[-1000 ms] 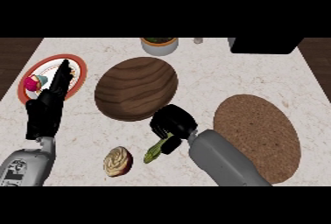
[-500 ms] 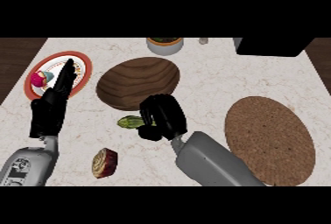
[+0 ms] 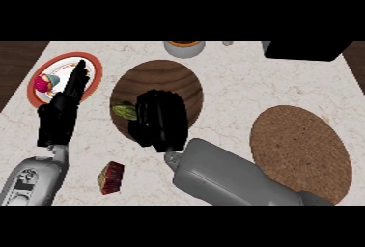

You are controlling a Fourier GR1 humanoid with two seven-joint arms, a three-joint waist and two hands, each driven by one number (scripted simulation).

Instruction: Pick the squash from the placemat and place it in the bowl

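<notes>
While the right hand (image 3: pixel 161 120), fingers curled round the green squash (image 3: pixel 125 111), hovers over the wooden bowl (image 3: pixel 158 77) mid-desk, only the release seems left, with the left hand (image 3: pixel 63 111) resting open near the desk's left edge.

Hidden and cut off, head view.
My right hand (image 3: pixel 160 120) covers most of the squash (image 3: pixel 125 111), only its nine-o'clock end showing, and the wooden bowl (image 3: pixel 164 77)'s lower part. My left hand (image 3: pixel 63 110) overlaps the plate (image 3: pixel 43 72). At twelve o'clock a plant pot is cropped.
</notes>
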